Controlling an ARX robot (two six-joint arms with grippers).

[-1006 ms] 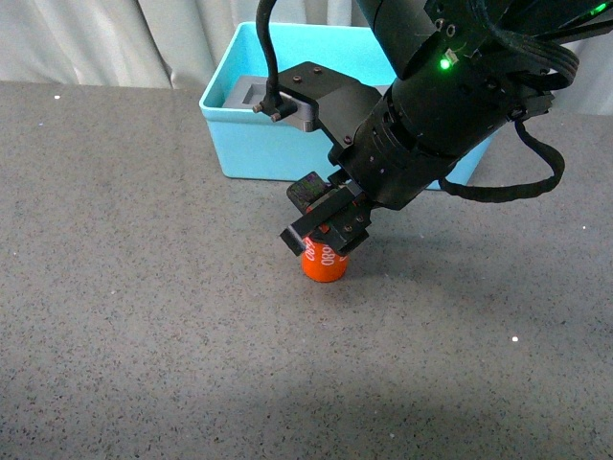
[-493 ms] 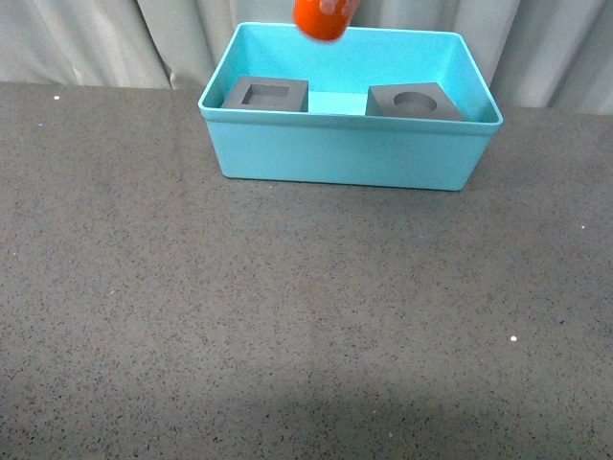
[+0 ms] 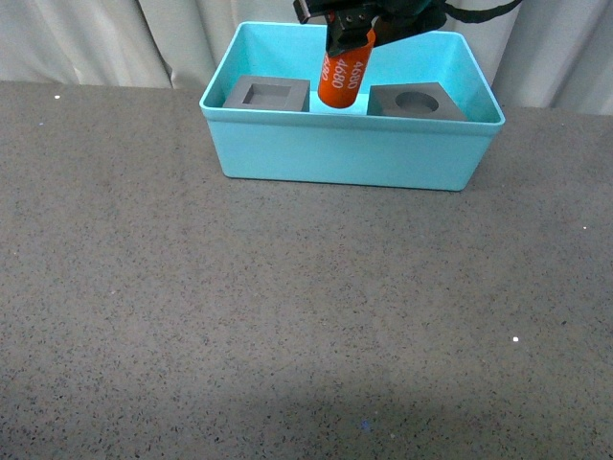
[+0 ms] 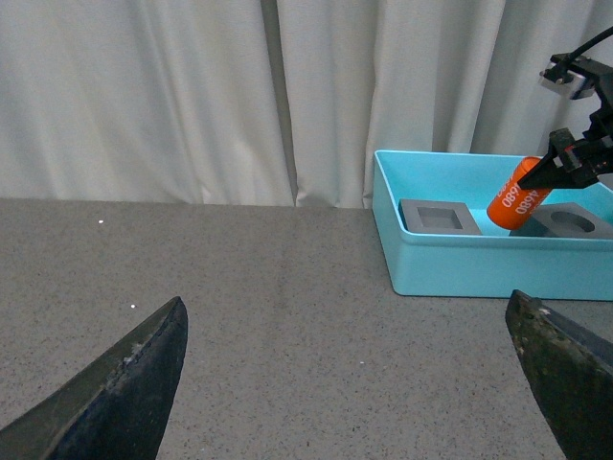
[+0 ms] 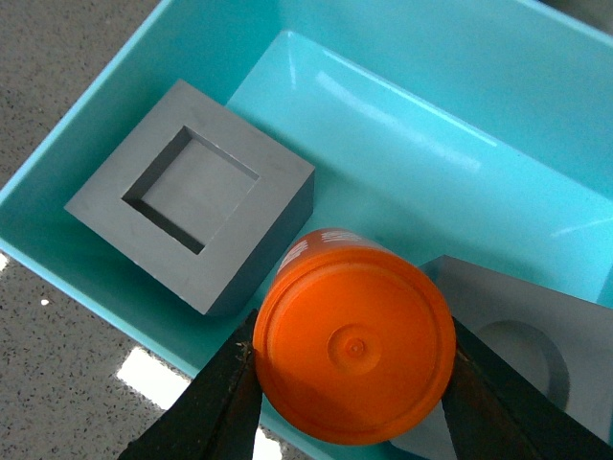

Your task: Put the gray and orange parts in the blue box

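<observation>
we're bringing the orange cylinder (image 3: 346,69) down into the blue box (image 3: 345,153) now, right gripper (image 3: 356,17) clamping it tight, hanging between the gray cubes (image 3: 268,94), so release is looming.

Front cam is looking fwd & down across the table (image 3: 192,335) from mid range, facing the box (image 3: 345,158) at the far side w/ curtain (image 3: 86,43) behind. Left wrist cam is sitting low & well back, looking level over the table toward box & curtain, its own fingers (image 4: 124,383) edging the pic. Right wrist cam is looking down into the box from v. close, along the cylinder (image 5: 354,350). All 3 are sharing box, cylinder & sq-recess cube (image 3: 268,94).
</observation>
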